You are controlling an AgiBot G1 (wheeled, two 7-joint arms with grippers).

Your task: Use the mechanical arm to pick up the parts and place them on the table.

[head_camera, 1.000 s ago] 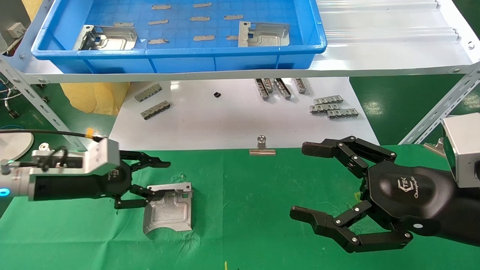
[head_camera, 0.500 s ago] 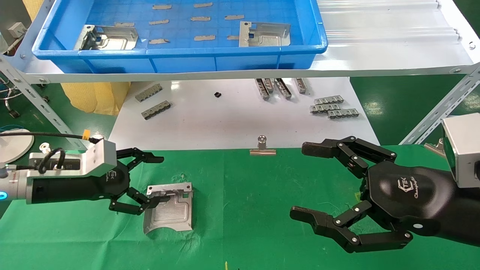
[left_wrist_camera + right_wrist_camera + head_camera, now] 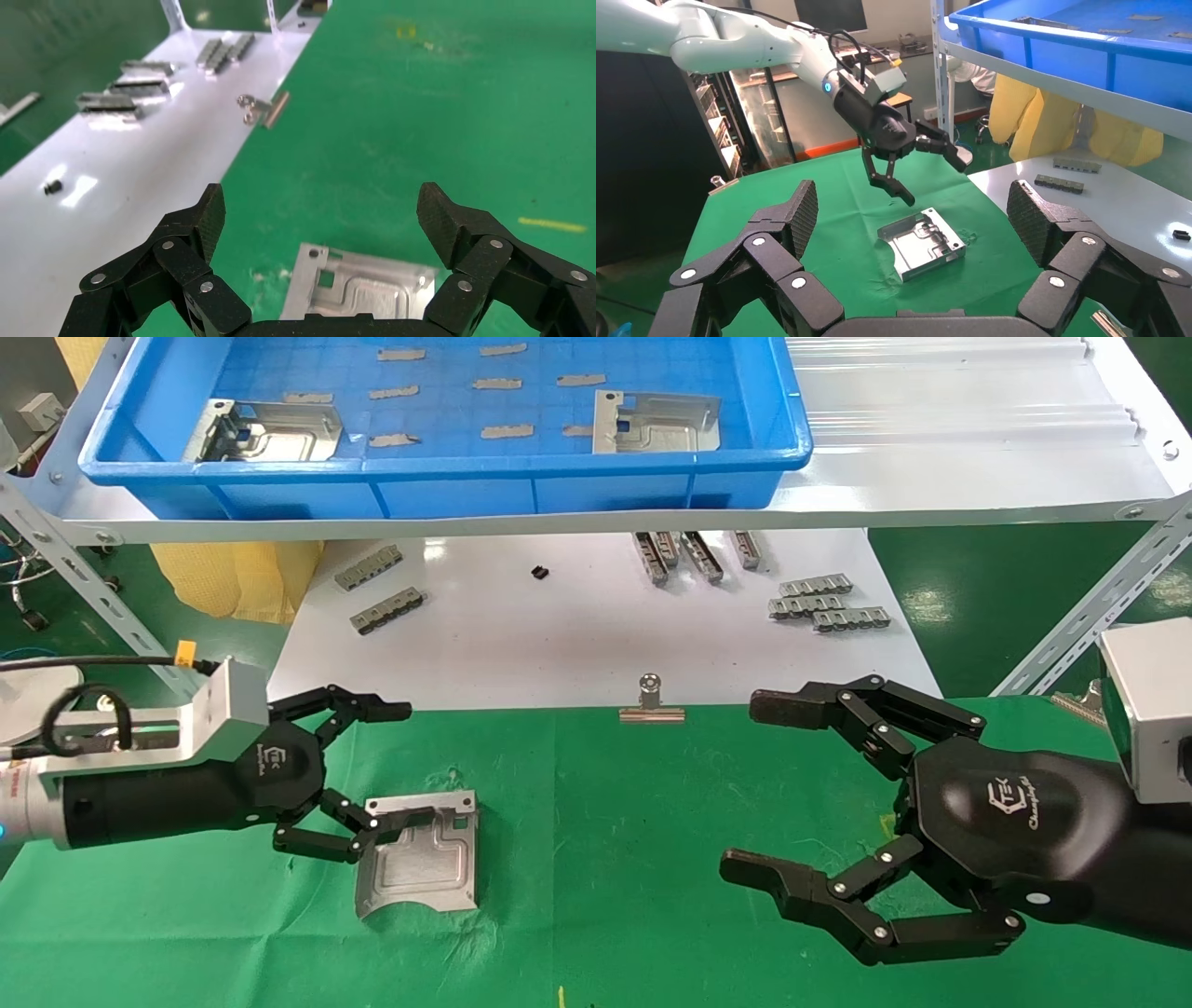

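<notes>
The left gripper (image 3: 396,763) is hovering wide open above a silver part (image 3: 419,861) lying on the green desk (image 3: 605,859); the right gripper (image 3: 759,789) is waiting open nearby, beside a binder clip (image 3: 651,701).

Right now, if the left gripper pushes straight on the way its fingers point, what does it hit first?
Probably the silver part on the green table. The open left gripper tilts down above it. Depth uncertain.

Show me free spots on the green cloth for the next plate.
Bare cloth lies between the placed plate and the right pincer, below the binder clip; also along the near edge in front of the plate. Crowded: the left side, where the open left pincer hangs over the plate, and the right side, filled by the open right pincer.
</notes>
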